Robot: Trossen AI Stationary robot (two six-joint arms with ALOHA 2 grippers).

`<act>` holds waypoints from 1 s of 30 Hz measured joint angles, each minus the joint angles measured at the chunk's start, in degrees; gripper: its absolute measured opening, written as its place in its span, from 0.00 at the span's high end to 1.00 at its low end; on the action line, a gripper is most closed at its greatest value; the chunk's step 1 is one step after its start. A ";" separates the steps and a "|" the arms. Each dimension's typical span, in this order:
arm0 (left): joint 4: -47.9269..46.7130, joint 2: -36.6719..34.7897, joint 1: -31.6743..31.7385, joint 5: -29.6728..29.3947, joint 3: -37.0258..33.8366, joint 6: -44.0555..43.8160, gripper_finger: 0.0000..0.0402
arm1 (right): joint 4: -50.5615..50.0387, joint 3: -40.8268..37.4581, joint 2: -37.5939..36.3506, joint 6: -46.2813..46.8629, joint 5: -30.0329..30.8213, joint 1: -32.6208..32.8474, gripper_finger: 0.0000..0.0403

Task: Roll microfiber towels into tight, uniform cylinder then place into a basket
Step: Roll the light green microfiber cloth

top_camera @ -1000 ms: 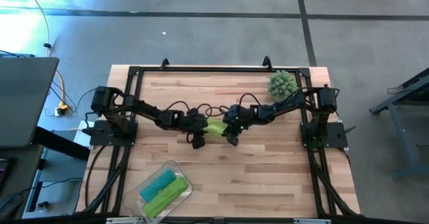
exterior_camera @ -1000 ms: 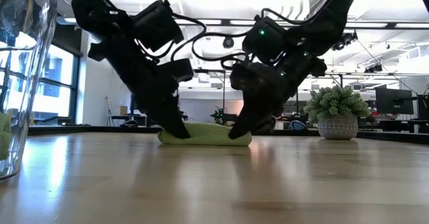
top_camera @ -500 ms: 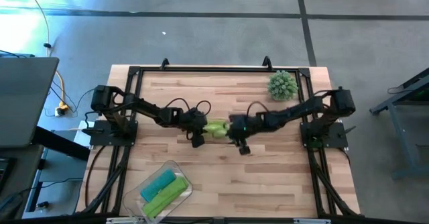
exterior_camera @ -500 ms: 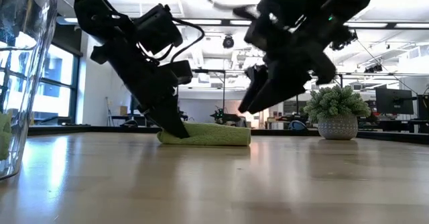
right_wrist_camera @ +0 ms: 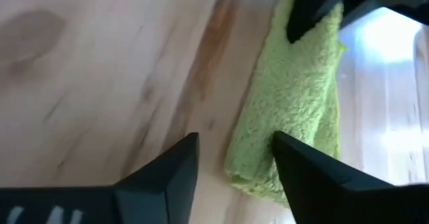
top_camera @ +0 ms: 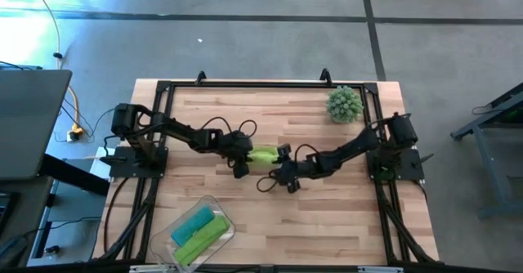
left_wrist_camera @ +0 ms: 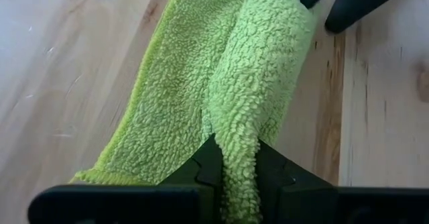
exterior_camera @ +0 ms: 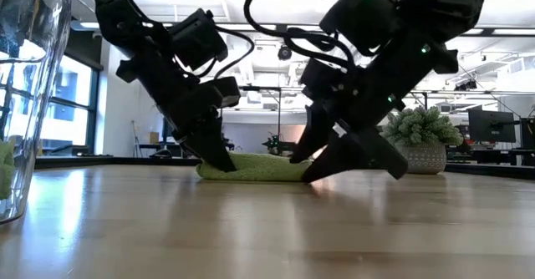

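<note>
Lime towel end hidden in left jaws, right jaws apart

Rolled lime towel mid-table; two towels in basket

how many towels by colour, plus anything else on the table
lime green towels: 2, one on the table centre pinched by the left gripper, one in the basket
teal towels: 1, in the basket
clear basket: 1
potted green plant: 1
total: 5
</note>
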 joint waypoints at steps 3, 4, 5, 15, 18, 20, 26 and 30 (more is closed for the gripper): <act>0.03 0.00 0.00 0.67 0.00 0.00 0.91 | 0.70 0.00 -0.01 0.83 0.11 -0.82 0.50; 0.02 0.00 0.00 0.75 0.00 0.00 0.91 | 0.91 0.00 -0.01 1.31 0.21 -1.17 0.48; 0.04 0.00 0.00 0.79 0.00 0.02 0.91 | 0.95 0.00 -0.01 2.53 0.15 -1.56 0.47; 0.26 0.04 -0.07 0.58 -0.04 5.77 0.91 | 1.50 0.37 3.25 16.49 -9.20 -7.12 0.55; 0.23 -0.12 -0.22 -1.39 -0.04 6.21 0.89 | 1.47 0.46 4.16 19.29 -10.62 -7.83 0.65; -0.28 -1.08 -0.26 -1.63 -0.11 6.97 0.85 | 1.05 0.50 4.26 21.00 -11.52 -8.40 0.72; -4.49 -5.13 -0.53 -1.40 -0.39 11.02 0.72 | 1.35 0.52 4.27 27.13 -14.96 -10.12 0.93; -10.15 -8.41 -1.66 -4.66 -0.39 14.86 0.66 | 1.85 0.52 4.23 32.96 -20.97 -11.93 0.98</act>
